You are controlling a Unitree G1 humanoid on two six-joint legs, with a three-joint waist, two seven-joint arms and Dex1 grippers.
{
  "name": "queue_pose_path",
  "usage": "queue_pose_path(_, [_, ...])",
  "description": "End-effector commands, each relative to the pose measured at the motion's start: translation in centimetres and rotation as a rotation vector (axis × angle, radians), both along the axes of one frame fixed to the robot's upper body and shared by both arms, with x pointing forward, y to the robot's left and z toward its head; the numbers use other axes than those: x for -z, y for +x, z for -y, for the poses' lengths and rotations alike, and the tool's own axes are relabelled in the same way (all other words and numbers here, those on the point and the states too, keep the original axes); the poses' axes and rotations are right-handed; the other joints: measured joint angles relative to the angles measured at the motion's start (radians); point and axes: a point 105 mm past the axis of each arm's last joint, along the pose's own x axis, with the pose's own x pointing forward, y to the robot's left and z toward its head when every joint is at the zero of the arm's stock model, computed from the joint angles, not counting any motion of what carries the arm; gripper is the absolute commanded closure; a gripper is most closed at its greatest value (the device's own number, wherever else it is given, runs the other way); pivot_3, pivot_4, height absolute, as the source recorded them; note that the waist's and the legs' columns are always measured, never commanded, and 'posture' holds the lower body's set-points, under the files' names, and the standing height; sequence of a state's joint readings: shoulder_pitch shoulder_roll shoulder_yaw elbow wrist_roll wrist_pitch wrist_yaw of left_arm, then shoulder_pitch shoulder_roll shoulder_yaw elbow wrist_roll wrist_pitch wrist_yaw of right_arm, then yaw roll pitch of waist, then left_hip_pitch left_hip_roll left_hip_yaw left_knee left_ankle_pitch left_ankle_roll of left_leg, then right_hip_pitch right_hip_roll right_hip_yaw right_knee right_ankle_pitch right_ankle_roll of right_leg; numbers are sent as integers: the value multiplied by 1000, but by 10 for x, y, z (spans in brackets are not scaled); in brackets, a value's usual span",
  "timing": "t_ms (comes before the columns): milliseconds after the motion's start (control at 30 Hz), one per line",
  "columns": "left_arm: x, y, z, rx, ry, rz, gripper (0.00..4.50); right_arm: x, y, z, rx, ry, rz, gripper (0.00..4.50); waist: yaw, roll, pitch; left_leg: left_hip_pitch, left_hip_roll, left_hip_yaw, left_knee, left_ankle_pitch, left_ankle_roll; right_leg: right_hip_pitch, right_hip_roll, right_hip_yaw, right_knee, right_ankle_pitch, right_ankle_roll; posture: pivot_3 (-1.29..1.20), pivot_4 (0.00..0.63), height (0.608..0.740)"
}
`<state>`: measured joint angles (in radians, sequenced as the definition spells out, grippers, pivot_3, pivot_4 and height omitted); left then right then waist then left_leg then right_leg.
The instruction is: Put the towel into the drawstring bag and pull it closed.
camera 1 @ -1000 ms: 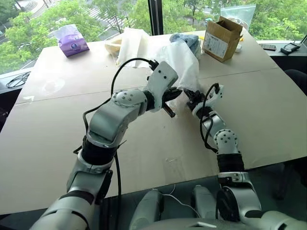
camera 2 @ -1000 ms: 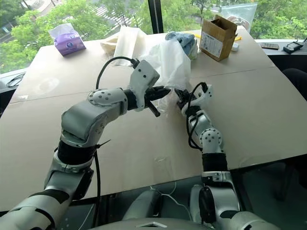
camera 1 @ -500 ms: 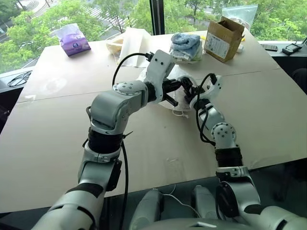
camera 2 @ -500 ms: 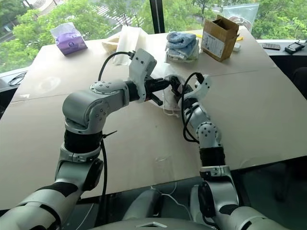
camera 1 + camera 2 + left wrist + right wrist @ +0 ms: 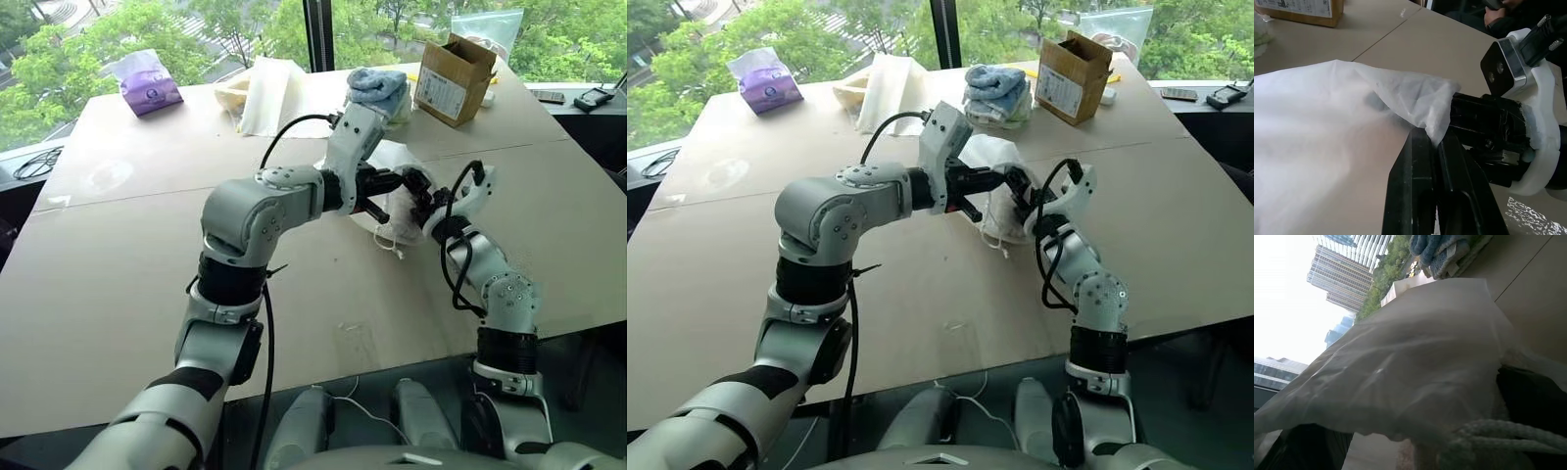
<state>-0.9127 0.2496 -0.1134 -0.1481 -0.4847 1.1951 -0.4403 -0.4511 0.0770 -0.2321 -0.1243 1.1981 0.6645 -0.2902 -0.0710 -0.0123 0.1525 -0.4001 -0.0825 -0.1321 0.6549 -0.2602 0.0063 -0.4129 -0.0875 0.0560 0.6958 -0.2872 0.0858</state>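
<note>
A: Where is the drawstring bag?

B: It lies bunched on the table, between the two grippers. The left gripper is clenched on a fold of its thin white fabric; in the left wrist view the cloth edge sits pinched between the black fingers.

A: And the right gripper?

B: Just beside the left one, on the bag's near edge, with its fingers spread wide. In the right wrist view the fabric drapes across in front of it and a white cord lies close by. It grips nothing.

A: The towel?

B: I cannot make it out as a separate bundle; the bag looks plump, but what is inside is hidden.

A: What lies around them?

B: Beyond the left gripper, a stack of blue-and-white folded towels. Farther on and toward the right arm's side, an open cardboard box. Beyond the left arm, a cream-coloured cloth sheet, and well apart at the far corner on that side, a purple tissue pack. A loop of cord trails from the bag onto the table.
</note>
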Motion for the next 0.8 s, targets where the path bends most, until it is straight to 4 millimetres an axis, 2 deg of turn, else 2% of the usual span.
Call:
queue_pose_path(33, [-27,30,-32,-233,7,144,4500,-34,-34,-66,-300,44,116,61,1,0,0,0,0,0,0,0,0,0,0,0,0,0,0,0,150,740])
queue_pose_path(200, [-27,28,-30,-224,6,150,4500,-35,-32,-75,-296,46,116,61,1,0,0,0,0,0,0,0,0,0,0,0,0,0,0,0,150,740])
queue_pose_path(367, [-27,27,-34,-232,17,157,4500,-32,-26,-75,-261,44,100,61,1,0,0,0,0,0,0,0,0,0,0,0,0,0,0,0,150,740])
queue_pose_path(467, [-27,27,-35,-233,17,156,4500,-31,-25,-73,-250,49,94,819,2,0,0,0,0,0,0,0,0,0,0,0,0,0,0,0,150,740])
queue_pose_path(600, [-26,26,-34,-231,15,154,4500,-32,-26,-73,-256,55,98,2869,1,0,0,0,0,0,0,0,0,0,0,0,0,0,0,0,150,740])
queue_pose_path(633, [-26,26,-34,-231,14,153,4500,-31,-26,-73,-257,47,96,3249,1,0,0,0,0,0,0,0,0,0,0,0,0,0,0,0,150,740])
queue_pose_path(800, [-26,26,-32,-229,7,155,4500,-28,-26,-70,-246,37,82,3249,1,0,0,0,0,0,0,0,0,0,0,0,0,0,0,0,150,740])
